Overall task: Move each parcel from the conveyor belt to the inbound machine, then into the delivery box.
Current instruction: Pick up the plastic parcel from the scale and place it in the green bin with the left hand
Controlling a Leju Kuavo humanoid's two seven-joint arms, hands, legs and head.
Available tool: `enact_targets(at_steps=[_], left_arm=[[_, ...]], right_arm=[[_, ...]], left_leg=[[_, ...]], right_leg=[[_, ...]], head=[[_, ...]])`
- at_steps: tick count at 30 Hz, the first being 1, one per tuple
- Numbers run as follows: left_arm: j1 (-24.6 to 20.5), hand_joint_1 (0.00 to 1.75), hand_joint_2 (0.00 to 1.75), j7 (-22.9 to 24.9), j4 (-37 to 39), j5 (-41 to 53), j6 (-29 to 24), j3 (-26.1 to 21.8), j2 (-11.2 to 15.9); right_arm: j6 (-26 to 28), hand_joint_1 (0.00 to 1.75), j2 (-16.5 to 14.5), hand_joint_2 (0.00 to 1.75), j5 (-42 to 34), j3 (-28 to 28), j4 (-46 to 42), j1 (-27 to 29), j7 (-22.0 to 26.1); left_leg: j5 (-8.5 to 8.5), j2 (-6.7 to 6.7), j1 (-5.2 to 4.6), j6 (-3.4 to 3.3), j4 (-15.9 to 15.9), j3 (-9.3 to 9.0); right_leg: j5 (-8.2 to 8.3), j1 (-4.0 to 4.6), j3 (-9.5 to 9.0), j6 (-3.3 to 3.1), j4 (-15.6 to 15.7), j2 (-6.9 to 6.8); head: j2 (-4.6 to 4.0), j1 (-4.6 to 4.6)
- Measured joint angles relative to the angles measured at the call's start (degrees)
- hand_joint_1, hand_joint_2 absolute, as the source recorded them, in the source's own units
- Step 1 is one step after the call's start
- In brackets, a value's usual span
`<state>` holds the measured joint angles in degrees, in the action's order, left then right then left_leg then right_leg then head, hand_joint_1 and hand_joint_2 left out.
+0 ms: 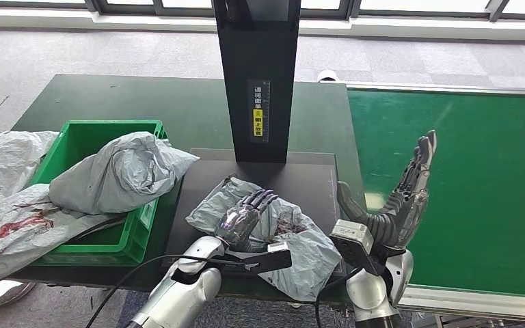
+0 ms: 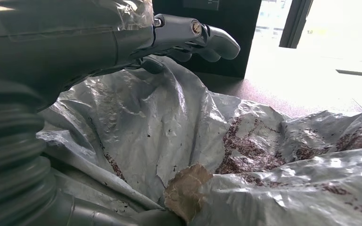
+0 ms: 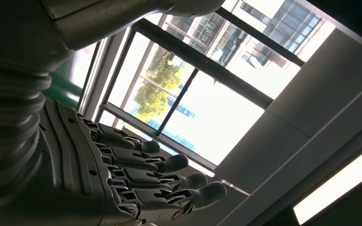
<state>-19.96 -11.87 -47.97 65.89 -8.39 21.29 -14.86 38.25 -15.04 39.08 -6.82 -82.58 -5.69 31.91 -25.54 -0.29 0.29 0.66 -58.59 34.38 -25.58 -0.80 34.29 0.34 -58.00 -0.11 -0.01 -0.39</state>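
A crumpled grey parcel (image 1: 299, 240) with reddish marks lies on the black platform of the inbound machine (image 1: 311, 179), hanging over its near edge. My left hand (image 1: 247, 214) rests flat on top of it, fingers stretched out and pointing toward the machine's column. In the left wrist view the parcel (image 2: 169, 122) has a torn brown patch, and the left hand (image 2: 188, 33) has its fingers extended above the plastic. My right hand (image 1: 402, 198) is raised upright at the edge of the green conveyor belt (image 1: 465, 178), fingers spread, holding nothing. The right wrist view has the right hand (image 3: 122, 179) against windows.
The green delivery box (image 1: 75, 137) stands left of the machine with a grey parcel (image 1: 119, 171) bulging out of it. More grey bags (image 1: 7, 205) lie further left. The machine's tall black column (image 1: 258, 75) rises behind the platform.
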Motion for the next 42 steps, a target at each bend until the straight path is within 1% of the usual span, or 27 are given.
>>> enact_targets(at_steps=[30, 34, 38, 42], left_arm=[[0.0, 0.00, 1.75, 0.0, 0.0, 0.0, 0.0, 0.0, 0.0], [0.1, 1.75, 1.75, 0.0, 0.0, 0.3, 0.5, 0.0, 0.0], [-0.3, 1.75, 1.75, 0.0, 0.6, 3.1, 3.9, 0.8, 0.2], [-0.8, 1.75, 1.75, -0.3, 2.2, 3.9, 3.8, 1.9, 0.2]], right_arm=[[0.0, 0.00, 0.0, 1.75, 0.0, 0.0, 0.1, 0.0, 0.0], [0.1, 0.00, 0.0, 1.75, 0.0, 0.0, 0.1, 0.0, 0.0], [0.8, 0.00, 0.0, 1.75, -0.2, 0.0, 0.1, 0.0, 0.0], [1.3, 0.00, -0.1, 1.75, -0.4, 0.0, 0.1, 0.0, 0.0]], left_leg=[[0.00, 0.00, 0.00, 0.00, 0.0, 0.01], [0.00, 0.00, 0.00, 0.00, 0.0, 0.01], [0.00, -0.08, 0.00, 0.00, 0.0, 0.01], [0.00, -0.08, 0.00, -0.01, 0.0, 0.00]], right_leg=[[0.00, 0.00, 0.01, 0.00, 0.0, 0.00], [0.00, 0.00, 0.02, 0.00, 0.0, 0.00], [-0.02, 0.00, -0.01, 0.01, 0.0, -0.07], [-0.02, -0.01, -0.02, 0.01, 0.0, -0.07]], head=[[0.01, 0.01], [0.01, 0.01], [0.01, 0.00], [0.01, 0.02]])
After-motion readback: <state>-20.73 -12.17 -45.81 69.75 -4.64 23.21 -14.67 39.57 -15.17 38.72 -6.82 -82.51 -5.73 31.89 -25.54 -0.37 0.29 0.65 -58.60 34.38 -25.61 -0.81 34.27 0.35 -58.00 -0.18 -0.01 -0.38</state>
